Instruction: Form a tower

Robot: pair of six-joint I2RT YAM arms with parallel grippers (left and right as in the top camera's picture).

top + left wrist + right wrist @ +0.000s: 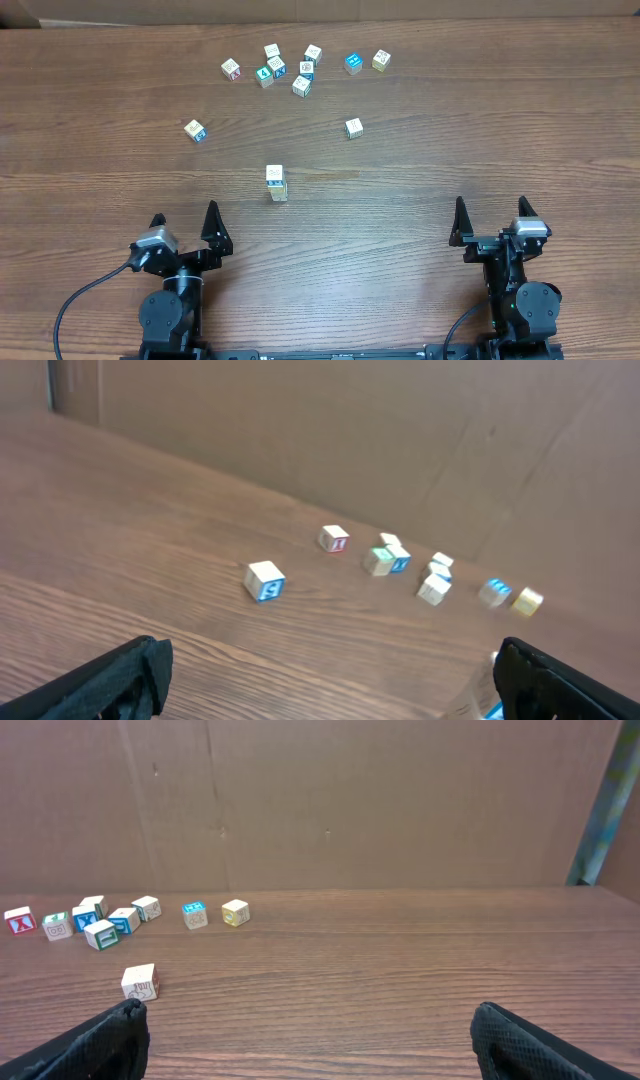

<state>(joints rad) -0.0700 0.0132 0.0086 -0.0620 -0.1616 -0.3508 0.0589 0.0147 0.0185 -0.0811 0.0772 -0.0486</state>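
The tower (276,183) is a narrow stack of small pale wooden cubes, whitish block on top, standing mid-table. In the left wrist view only a blurred pale sliver of the tower (478,698) shows beside the right finger. My left gripper (185,217) sits near the front edge, down and left of the tower, open and holding nothing. My right gripper (491,210) rests far to the tower's right, also open and holding nothing. In both wrist views bare wood lies between the black fingers of the left gripper (325,682) and the right gripper (310,1042).
Several loose cubes (285,68) lie clustered at the back. Single cubes sit at the left (195,130), the centre right (353,128) and the back right (381,60). A brown cardboard wall (330,800) closes the table's far side.
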